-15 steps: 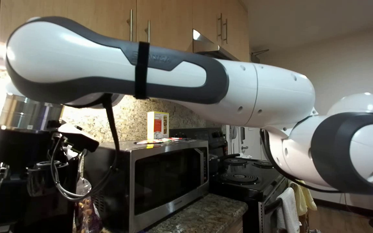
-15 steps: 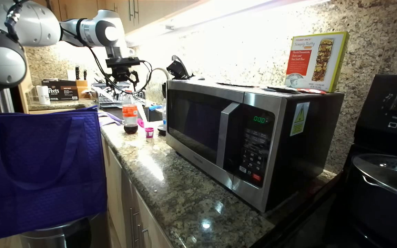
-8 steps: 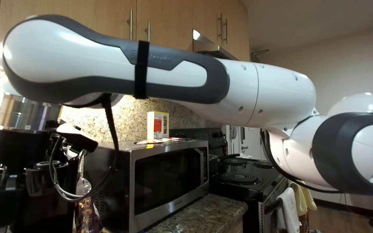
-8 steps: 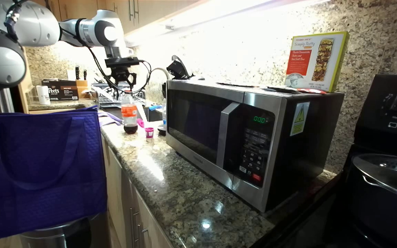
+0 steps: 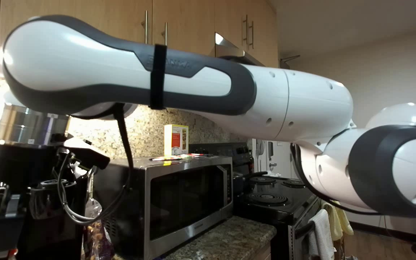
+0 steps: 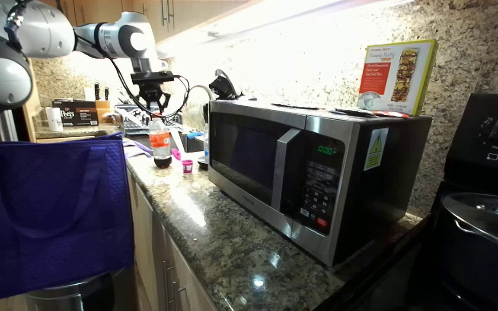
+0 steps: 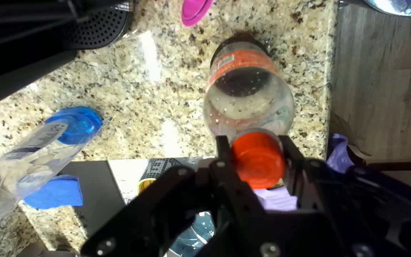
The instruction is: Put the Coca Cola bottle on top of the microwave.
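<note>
The Coca Cola bottle (image 6: 161,144) stands on the counter beyond the microwave, its neck leaning slightly left in an exterior view. Dark cola fills only its bottom. From above, in the wrist view, the clear bottle (image 7: 248,103) shows its red cap (image 7: 259,160) between the fingers of my gripper (image 7: 254,142), which press in from both sides. My gripper (image 6: 156,111) is thus shut on the bottle at its cap. The silver microwave (image 6: 249,155) is in both exterior views. At the lower left edge of an exterior view, my gripper (image 5: 4,231) is partly cut off.
A cereal-bar carton (image 6: 398,77) and flat packets (image 6: 352,112) occupy the microwave's top. Beside the held bottle are a clear blue-bottomed bottle (image 7: 41,150) and a pink cup (image 6: 187,166). A purple bag (image 6: 54,207) stands before the counter. Wooden cabinets (image 5: 186,25) hang above.
My fingers have closed from wide apart onto the cap. The bottle's upper part has shifted a little left in an exterior view, its base almost in place. The arm has moved only slightly.
</note>
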You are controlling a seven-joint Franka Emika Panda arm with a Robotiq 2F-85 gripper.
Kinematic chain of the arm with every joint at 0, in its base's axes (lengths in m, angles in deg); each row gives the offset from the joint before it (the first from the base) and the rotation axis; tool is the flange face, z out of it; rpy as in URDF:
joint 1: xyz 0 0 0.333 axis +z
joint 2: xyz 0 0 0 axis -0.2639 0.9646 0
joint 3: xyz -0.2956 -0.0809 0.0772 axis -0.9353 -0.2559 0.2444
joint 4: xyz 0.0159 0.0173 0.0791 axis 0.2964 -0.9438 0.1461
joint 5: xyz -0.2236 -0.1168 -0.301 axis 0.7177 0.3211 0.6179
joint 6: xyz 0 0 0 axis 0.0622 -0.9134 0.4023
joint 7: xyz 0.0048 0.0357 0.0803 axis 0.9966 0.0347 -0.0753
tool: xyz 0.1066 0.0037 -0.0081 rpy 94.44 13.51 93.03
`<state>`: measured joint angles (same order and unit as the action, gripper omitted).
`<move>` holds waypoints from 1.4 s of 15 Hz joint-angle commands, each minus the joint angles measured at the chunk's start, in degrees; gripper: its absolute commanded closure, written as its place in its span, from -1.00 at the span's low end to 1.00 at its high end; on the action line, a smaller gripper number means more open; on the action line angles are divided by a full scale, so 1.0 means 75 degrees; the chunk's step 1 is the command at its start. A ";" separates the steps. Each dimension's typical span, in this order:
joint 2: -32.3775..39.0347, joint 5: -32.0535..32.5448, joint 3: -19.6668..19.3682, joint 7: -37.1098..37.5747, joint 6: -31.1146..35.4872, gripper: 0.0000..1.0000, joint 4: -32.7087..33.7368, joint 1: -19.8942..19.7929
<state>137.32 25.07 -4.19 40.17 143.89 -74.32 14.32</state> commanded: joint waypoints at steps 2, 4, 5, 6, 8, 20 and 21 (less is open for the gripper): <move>-0.0663 0.0176 -0.0194 0.1377 -0.1239 0.70 -0.0141 0.0207; -0.0950 0.0098 -0.0160 0.2128 -0.1783 0.69 -0.0130 0.0267; -0.1102 0.0101 -0.0179 0.2567 -0.2023 0.69 -0.0132 0.0307; -0.1260 0.0051 -0.0152 0.2963 -0.2257 0.69 -0.0137 0.0322; -0.1450 -0.0154 -0.0009 0.3547 -0.2372 0.69 -0.0097 0.0253; -0.1561 -0.0208 -0.0002 0.4747 -0.2074 0.69 -0.0118 0.0196; -0.1605 -0.0192 -0.0047 0.4945 -0.2190 0.69 -0.0058 0.0174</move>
<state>126.60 23.28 -4.29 75.95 128.85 -74.23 15.94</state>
